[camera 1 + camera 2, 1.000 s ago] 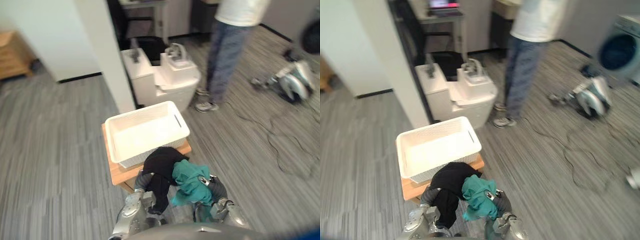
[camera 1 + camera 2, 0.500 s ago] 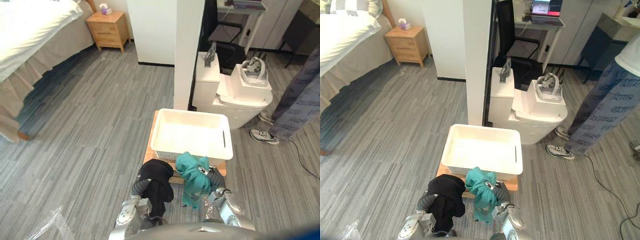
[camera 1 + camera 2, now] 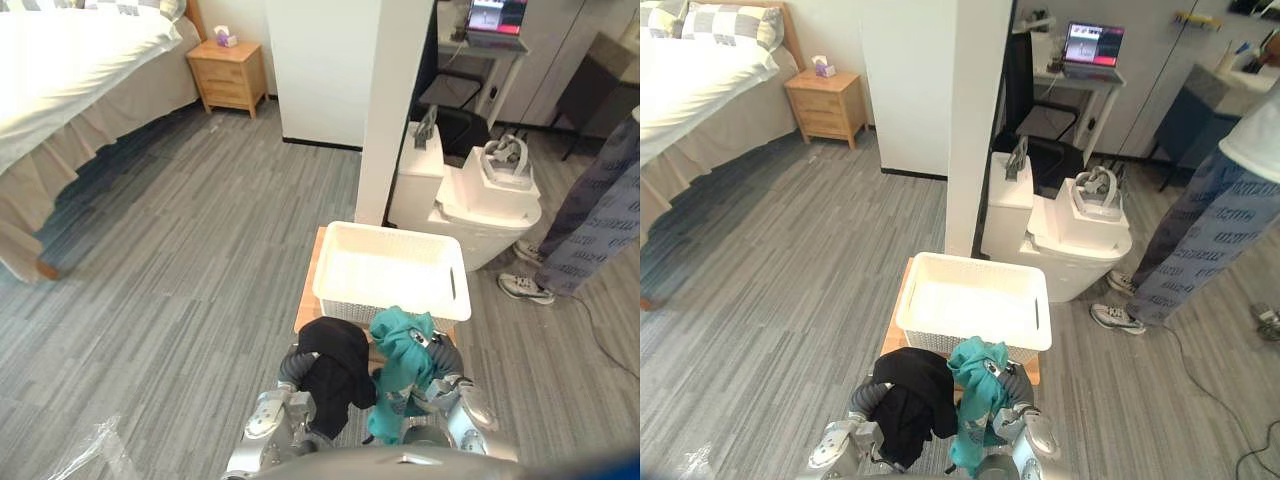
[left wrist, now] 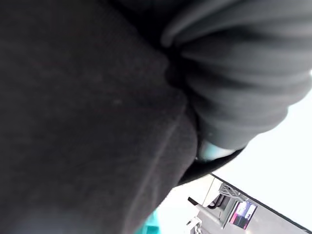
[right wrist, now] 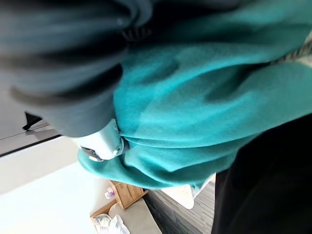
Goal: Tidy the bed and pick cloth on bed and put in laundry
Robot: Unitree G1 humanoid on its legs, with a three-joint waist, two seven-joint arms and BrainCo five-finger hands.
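Carrying black cloth (image 3: 335,365) draped over left hand (image 4: 243,83) and teal cloth (image 3: 400,345) over right hand (image 5: 63,73), just before white basket (image 3: 325,272) on wooden bench (image 3: 305,300); both hands are closed.

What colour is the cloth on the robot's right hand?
Teal cloth; the right wrist view shows it best.

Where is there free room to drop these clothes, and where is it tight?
The white basket is bare inside, rim to rim. Open floor lies between the bed and the basket. Crowded: the basket's near edge, where the black cloth and teal cloth hang, and the right side by a person's legs.
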